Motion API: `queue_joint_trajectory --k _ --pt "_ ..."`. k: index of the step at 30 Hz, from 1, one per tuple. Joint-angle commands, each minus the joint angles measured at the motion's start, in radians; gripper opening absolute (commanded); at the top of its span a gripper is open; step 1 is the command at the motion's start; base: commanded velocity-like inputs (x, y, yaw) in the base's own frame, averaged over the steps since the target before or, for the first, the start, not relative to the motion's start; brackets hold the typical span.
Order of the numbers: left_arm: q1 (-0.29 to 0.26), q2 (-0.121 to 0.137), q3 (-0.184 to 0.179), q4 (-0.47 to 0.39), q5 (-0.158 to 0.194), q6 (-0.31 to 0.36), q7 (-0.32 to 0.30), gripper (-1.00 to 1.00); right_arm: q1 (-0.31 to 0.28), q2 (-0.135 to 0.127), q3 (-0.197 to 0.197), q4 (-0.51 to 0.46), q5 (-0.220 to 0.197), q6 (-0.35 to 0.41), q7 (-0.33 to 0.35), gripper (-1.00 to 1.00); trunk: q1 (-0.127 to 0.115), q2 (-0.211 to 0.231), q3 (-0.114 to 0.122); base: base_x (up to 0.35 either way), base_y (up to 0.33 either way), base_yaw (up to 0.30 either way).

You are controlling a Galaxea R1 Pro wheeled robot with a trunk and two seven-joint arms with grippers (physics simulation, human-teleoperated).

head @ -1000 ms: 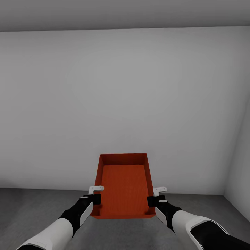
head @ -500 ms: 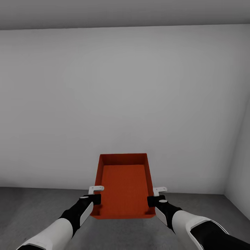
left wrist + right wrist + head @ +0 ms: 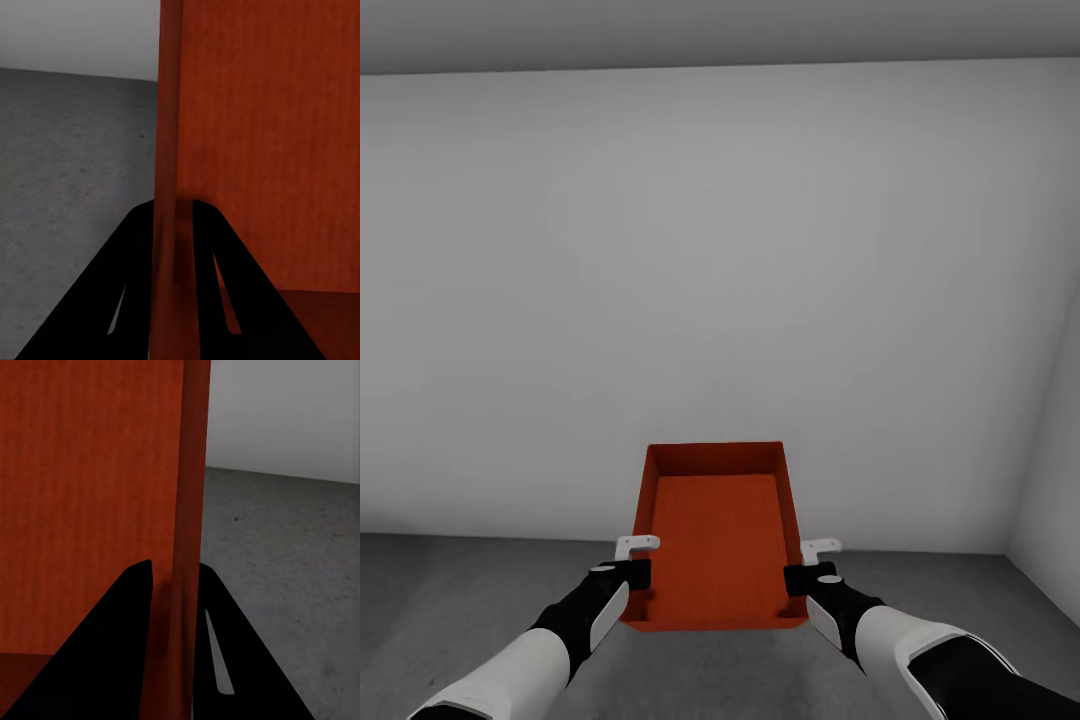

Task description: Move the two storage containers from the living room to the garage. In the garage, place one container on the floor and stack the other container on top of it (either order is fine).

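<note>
— How is the light?
— Soft and even, no glare; the wall (image 3: 720,300) darkens toward the ceiling and the far right corner.
— Sharpness?
— Head view crisp; wrist views blur the bin (image 3: 255,135) wall up close.

Count: one bin (image 3: 717,540); two grippers, left gripper (image 3: 640,572) and right gripper (image 3: 796,578); two walls, facing wall (image 3: 710,300) and side wall (image 3: 1050,500); one floor (image 3: 460,600).

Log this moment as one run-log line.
place: garage, facing wall | left gripper: shut on container wall | right gripper: shut on opposite wall | container: above floor
</note>
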Motion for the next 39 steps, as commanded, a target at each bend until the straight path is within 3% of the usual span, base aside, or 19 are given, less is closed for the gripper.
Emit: queue_joint_trajectory --k 1,9,39 --pt "-0.001 -0.001 0.013 -0.028 -0.005 0.006 0.014 -1.00 -0.001 0.003 -0.011 0.003 -0.017 -0.005 -0.001 -1.00 0.004 -0.008 -0.006 0.000 0.000 0.000" --pt "-0.001 -0.001 0.013 -0.028 -0.005 0.006 0.014 -1.00 -0.001 0.003 -0.012 0.003 -0.018 -0.005 -0.001 -1.00 0.035 -0.064 -0.044 0.000 0.000 0.000" --pt "-0.001 -0.001 0.013 -0.028 -0.005 0.006 0.014 -1.00 -0.001 0.003 -0.012 0.003 -0.018 -0.005 -0.003 -1.00 0.035 -0.064 -0.091 0.000 0.000 0.000"
